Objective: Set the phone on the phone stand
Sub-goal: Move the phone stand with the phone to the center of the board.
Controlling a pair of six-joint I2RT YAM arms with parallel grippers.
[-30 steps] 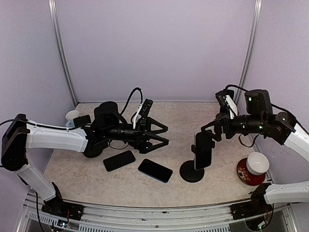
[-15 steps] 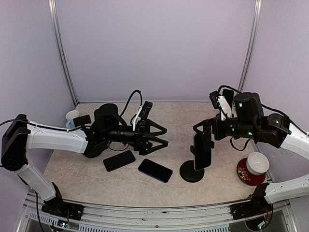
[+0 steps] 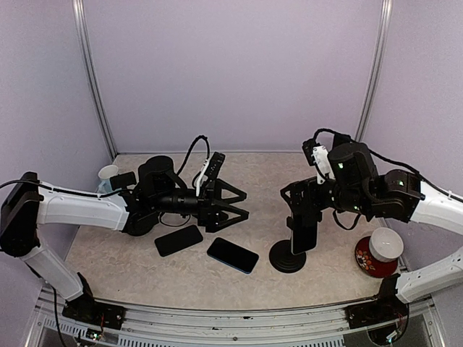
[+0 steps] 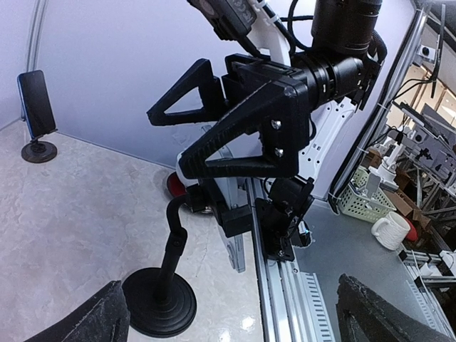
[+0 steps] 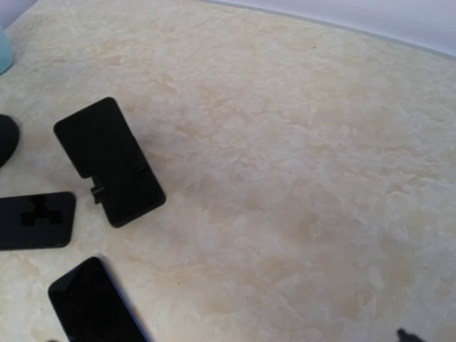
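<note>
**Over the phone stand [image 3: 288,256], jaws wide; phone [image 3: 232,254] flat on the tabletop [image 3: 130,278]**

Above the phone stand, the right gripper [image 3: 291,206] hangs with its two fingers spread wide and nothing between them. The left wrist view shows them as an open fork over the stand's curved neck. Whether a finger touches the stand's dark upright plate [image 3: 304,233] cannot be told. Across the tabletop, the left gripper [image 3: 247,205] points toward it, level and off the surface, jaws likewise parted and empty. Near that gripper the phone lies flat on the beige marbled tabletop, glossy and blue-edged, between the gripper and the stand's round base, touching neither. A flat black rectangle [image 3: 178,240] lies just beside it, on the side away from the stand. On the stand's other side sits a white bowl [image 3: 385,243] on a red saucer [image 3: 370,262], and a pale cup [image 3: 108,173] stands at the far left edge. From the left wrist, another stand [image 4: 37,148] with a blue-edged slab [image 4: 35,103] propped on it shows far off by the wall.
</note>
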